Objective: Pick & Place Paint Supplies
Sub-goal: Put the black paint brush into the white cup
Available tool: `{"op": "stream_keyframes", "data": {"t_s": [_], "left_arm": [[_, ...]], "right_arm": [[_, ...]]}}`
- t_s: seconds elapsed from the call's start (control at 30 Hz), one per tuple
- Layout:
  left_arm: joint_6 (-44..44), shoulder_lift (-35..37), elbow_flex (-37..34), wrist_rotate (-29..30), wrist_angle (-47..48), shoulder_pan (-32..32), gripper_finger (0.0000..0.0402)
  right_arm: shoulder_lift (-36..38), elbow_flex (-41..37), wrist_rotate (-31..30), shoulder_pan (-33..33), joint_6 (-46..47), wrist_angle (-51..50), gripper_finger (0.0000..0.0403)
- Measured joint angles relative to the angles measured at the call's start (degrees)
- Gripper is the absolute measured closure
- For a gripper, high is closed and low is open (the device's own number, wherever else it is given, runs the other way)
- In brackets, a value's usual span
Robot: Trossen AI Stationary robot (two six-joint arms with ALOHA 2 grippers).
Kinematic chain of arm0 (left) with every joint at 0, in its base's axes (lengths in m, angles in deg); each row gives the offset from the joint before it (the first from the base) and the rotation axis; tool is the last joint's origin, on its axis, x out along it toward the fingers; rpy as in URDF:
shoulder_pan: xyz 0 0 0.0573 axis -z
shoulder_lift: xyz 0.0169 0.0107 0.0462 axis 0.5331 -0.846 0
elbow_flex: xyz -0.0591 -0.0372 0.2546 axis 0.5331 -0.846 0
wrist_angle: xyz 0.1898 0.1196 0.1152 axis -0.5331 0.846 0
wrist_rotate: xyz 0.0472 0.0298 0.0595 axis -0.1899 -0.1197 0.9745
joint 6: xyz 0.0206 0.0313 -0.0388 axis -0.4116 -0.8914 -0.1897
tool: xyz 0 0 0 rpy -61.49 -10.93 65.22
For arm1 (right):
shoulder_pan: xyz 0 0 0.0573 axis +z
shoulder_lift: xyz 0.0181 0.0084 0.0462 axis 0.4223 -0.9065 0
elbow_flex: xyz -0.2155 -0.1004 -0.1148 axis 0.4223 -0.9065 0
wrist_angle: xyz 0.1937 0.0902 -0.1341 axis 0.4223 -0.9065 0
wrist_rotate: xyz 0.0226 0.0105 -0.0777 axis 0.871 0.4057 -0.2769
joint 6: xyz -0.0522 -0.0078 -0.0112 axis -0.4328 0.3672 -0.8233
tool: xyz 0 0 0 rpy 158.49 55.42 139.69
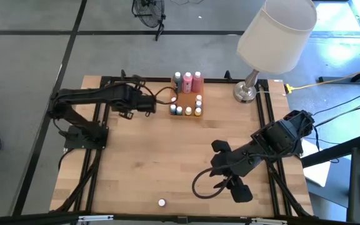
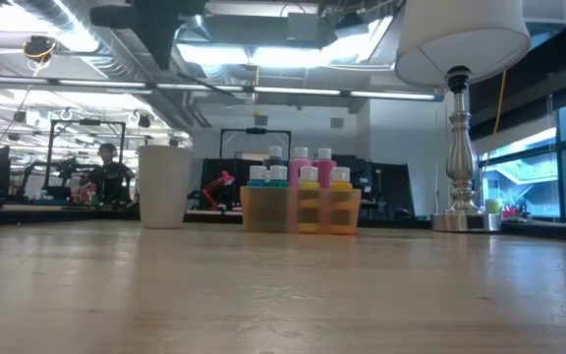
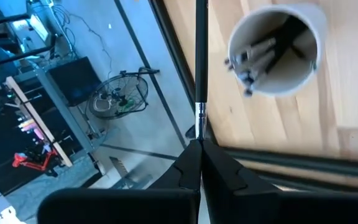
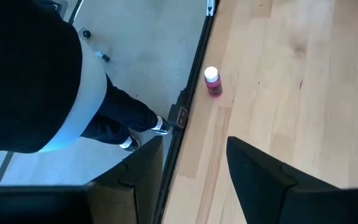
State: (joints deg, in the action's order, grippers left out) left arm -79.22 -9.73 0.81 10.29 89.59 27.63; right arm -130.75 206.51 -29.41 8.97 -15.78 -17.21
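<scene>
My left gripper point(image 1: 151, 104) hangs left of the orange tray point(image 1: 173, 82), shut on a thin dark paintbrush point(image 3: 200, 56). The grey cup point(image 3: 277, 55) under it holds several more brushes; in the low view the cup point(image 2: 165, 187) stands left of the tray point(image 2: 303, 211). The tray holds pink and dark squeeze bottles point(image 1: 190, 81) and small white-capped pots point(image 1: 188, 110). One pink pot point(image 4: 213, 82) stands alone on the table near the front edge point(image 1: 162, 202). My right gripper point(image 4: 194, 168) hovers open above the front right, apart from that pot. My left gripper pinches the paintbrush between its two shut fingers at the end by the silver ferrule point(image 3: 199, 127). The brush's dark handle runs straight on past the fingertips, in line with them. The brush is lifted clear of the cup and touches nothing else.
A table lamp with a white shade point(image 1: 249, 92) stands at the back right, beside the tray. A person in dark clothes point(image 4: 36, 74) stands just beyond the table's front edge. Black frame rails run along the table's sides. Bare wood lies in the middle.
</scene>
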Motion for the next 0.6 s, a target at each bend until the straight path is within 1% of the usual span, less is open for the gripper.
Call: {"op": "stream_keyframes", "data": {"t_s": [0.13,0.2,0.27,0.37,0.5,0.6], "left_arm": [[-3.57,2.62,-4.04,-0.03,0.05,-1.33,0.0400],[-4.74,3.83,-6.66,0.84,-0.04,-1.83,0.0400],[-6.77,4.87,-8.87,2.98,0.11,-1.96,0.0400],[-11.39,5.88,-10.42,8.96,0.06,-1.37,0.0400],[-12.97,6.00,-10.42,10.51,-0.08,-1.20,0.0400],[-15.97,6.31,-10.42,15.33,-0.02,-0.96,0.0400]], "right_arm": [[0.00,0.00,0.01,-0.51,-0.02,-0.01,0.0222],[0.00,0.00,-0.08,-0.58,-0.02,-0.02,0.0222],[0.00,0.00,-0.13,-0.58,-0.02,-0.02,0.0222],[0.01,0.00,-0.09,-1.05,-0.02,-0.07,0.0222],[0.04,0.00,-0.06,-2.15,-0.29,0.04,0.0222],[0.04,0.00,0.39,-2.64,-0.82,0.49,0.0222]]}}
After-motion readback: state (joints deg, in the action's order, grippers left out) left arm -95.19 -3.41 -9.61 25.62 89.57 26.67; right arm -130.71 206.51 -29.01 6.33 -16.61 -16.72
